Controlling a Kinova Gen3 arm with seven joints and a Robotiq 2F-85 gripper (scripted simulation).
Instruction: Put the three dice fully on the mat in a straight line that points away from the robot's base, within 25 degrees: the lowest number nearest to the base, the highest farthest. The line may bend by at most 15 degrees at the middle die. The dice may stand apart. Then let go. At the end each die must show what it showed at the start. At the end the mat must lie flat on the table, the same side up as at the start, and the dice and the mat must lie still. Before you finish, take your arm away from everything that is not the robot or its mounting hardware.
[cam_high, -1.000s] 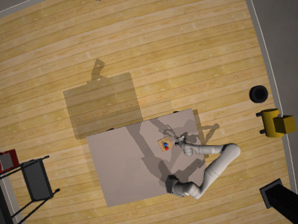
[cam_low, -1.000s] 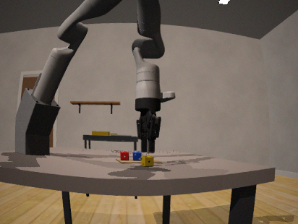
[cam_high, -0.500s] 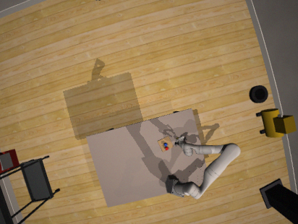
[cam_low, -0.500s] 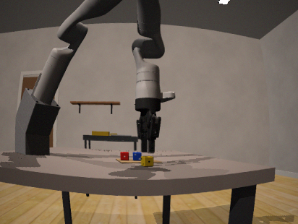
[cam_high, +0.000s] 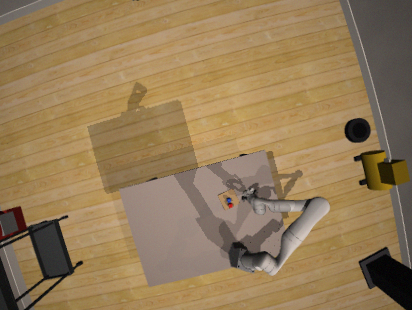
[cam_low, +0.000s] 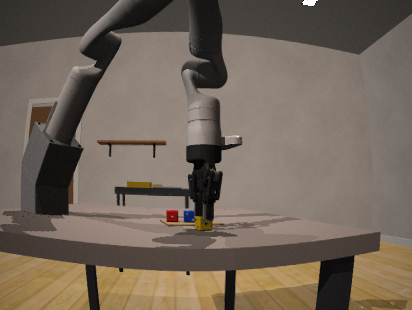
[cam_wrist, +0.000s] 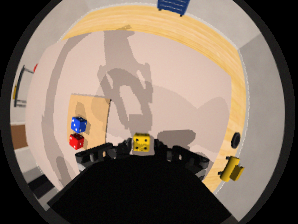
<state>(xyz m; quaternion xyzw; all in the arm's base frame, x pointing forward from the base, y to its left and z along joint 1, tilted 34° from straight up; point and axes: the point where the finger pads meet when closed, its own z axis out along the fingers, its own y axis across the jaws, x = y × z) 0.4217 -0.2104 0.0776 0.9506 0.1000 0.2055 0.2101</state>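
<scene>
Wrist view: yellow die (cam_wrist: 141, 143), four dark pips up.

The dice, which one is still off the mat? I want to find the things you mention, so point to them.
The yellow die (cam_low: 202, 223) (cam_wrist: 141, 142), down between the fingers of the gripper (cam_low: 204, 212) (cam_wrist: 143, 143); the red (cam_high: 230, 205) (cam_low: 172, 216) (cam_wrist: 76, 141) and blue (cam_high: 229, 200) (cam_low: 189, 216) (cam_wrist: 78, 124) ones sit on the mat (cam_high: 223, 198) (cam_low: 170, 224) (cam_wrist: 92, 105).

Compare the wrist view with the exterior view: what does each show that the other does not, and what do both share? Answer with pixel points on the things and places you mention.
Only the wrist view: the four pips on the yellow die's top (cam_wrist: 141, 142), and a round black object (cam_wrist: 236, 140) on the floor.

Only the exterior view: the table's legs (cam_low: 338, 282) and a ceiling light (cam_low: 309, 2).

Both: the red die (cam_low: 172, 216) (cam_wrist: 76, 141) and blue die (cam_low: 189, 216) (cam_wrist: 78, 124) on the mat (cam_low: 175, 224) (cam_wrist: 92, 107), the yellow die (cam_low: 202, 224) (cam_wrist: 141, 144) off it, and the end effector (cam_low: 204, 214) (cam_wrist: 143, 143).
</scene>
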